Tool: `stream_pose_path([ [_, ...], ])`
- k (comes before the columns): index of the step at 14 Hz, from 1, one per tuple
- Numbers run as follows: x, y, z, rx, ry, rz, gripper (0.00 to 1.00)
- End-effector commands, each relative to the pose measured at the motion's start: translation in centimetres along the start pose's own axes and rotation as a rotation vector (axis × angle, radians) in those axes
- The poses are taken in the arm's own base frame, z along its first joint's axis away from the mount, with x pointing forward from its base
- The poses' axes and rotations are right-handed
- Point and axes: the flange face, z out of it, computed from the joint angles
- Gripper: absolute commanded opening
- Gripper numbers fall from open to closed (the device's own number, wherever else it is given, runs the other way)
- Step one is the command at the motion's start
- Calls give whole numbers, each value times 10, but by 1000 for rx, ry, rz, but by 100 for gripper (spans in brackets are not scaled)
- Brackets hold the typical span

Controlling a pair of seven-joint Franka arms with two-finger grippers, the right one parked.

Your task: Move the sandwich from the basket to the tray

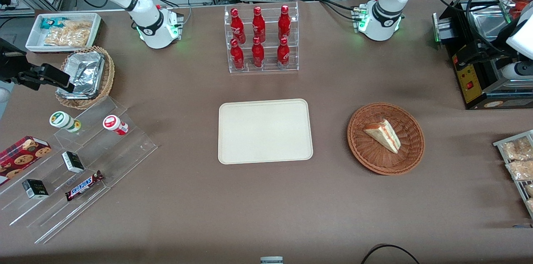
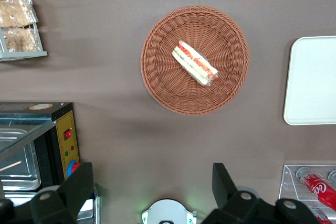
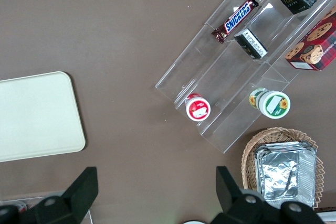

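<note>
The sandwich point(image 1: 383, 135) point(image 2: 194, 64), a white bread wedge with red and green layers, lies in the round reddish-brown basket point(image 1: 374, 160) point(image 2: 168, 87) toward the working arm's end of the table. Beside the basket, at mid table, the cream tray point(image 1: 265, 130) point(image 2: 312, 87) point(image 3: 37, 116) has nothing on it. My gripper point(image 1: 468, 55) point(image 2: 152, 182) hangs high over the table near the black oven, farther from the front camera than the basket. Its fingers point(image 2: 79, 187) stand wide open with nothing between them.
A black oven point(image 1: 479, 85) stands close to the gripper. A wire rack of snack bags point(image 1: 518, 160) sits nearer the front camera. A clear rack of red bottles point(image 1: 261, 39) stands past the tray. Acrylic steps point(image 1: 79, 160), a foil-filled tan basket point(image 1: 85, 76) and a white bin point(image 1: 62, 31) occupy the parked arm's end.
</note>
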Motion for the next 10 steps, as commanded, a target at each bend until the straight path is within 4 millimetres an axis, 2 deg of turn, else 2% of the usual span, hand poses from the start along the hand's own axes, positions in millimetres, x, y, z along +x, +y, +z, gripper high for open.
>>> stream_pose_path([
  [1,-6,-3,-4,16,-9,-28,100],
  [3,1,-3,6,16,-21,-32,100],
  [4,11,-2,19,15,-45,-30,100],
  [7,36,14,78,20,-88,-61,100],
  [8,40,27,99,25,-81,-89,100],
  [10,46,36,140,25,-64,-145,100],
])
